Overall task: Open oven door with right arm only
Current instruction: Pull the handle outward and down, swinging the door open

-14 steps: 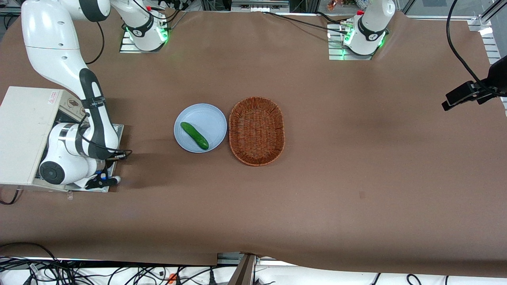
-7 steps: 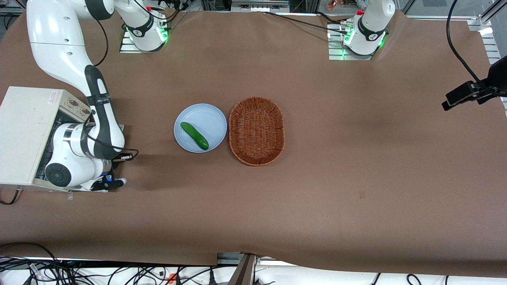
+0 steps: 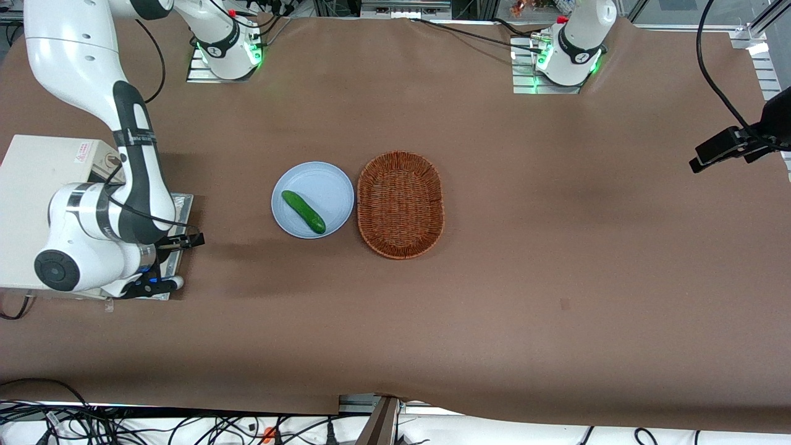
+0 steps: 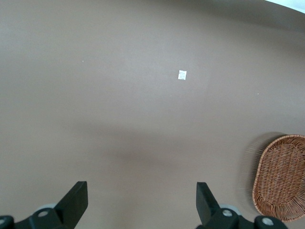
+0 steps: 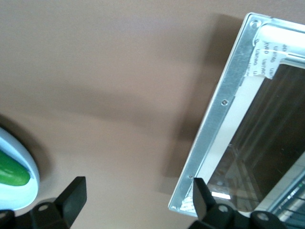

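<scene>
When read from the near edge of the counter inward, first met: the claw of the right arm, hanging low over the nearer corner of the oven door. In the wrist view, claw spread wide and holding nothing, with one finger above the brown counter and the other just over the silver frame of the oven door.

Door judged as already down: lying about flat in front of the white oven, at the working arm's end of the counter, glass upward. Cannot tell if resting fully on the counter. Task judged nearly or fully done.

Handling, as a judgement only: stiff metal frame, hinged, moving only in an arc. Not heavy, but the glass smooth and fragile, so no pressing there. Best hold: the long bar handle, pinched across its thickness near the middle. Rounded and shiny, so probably slippery and needing a firm closing. Oven itself likely light, apt to slide if pulled sideways.

A little farther, toward the middle of the counter: pale blue plate with a green cucumber on it. Just beside the plate, a woven basket; cannot tell whether touching. Farther again, one oven knob beside the arm.
</scene>
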